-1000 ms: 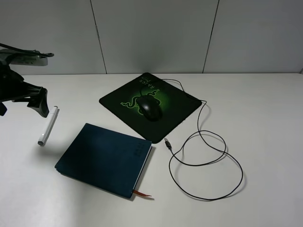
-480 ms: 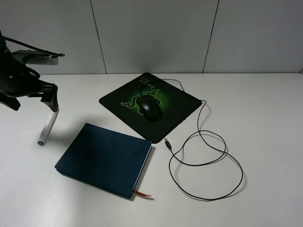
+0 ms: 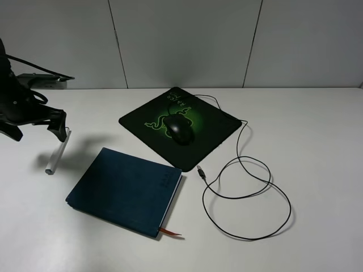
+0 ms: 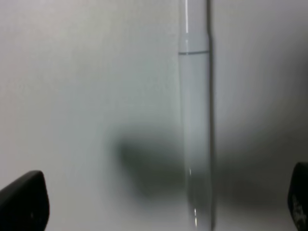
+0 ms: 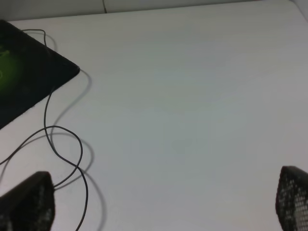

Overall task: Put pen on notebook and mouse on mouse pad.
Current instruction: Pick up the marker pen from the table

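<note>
The white pen (image 3: 57,152) lies on the table to the left of the teal-blue notebook (image 3: 124,190), apart from it. My left gripper (image 3: 37,129) hovers over the pen's far end. In the left wrist view it is open, and the pen (image 4: 195,125) runs between the spread fingertips (image 4: 23,202) without touching them. The black mouse (image 3: 180,130) sits on the green-glowing mouse pad (image 3: 215,133). My right gripper (image 5: 159,202) is open over bare table, with a corner of the mouse pad (image 5: 33,82) in its view. It is out of the exterior view.
The mouse's thin black cable (image 3: 249,195) loops over the table to the right of the notebook and ends in a USB plug (image 3: 201,171) near the pad's front corner. A reddish ribbon (image 3: 170,232) sticks out of the notebook. A wall stands behind the table.
My left arm has swung right over the pen's far end and come down closer to it. The pen, notebook, mouse and pad have not moved.
</note>
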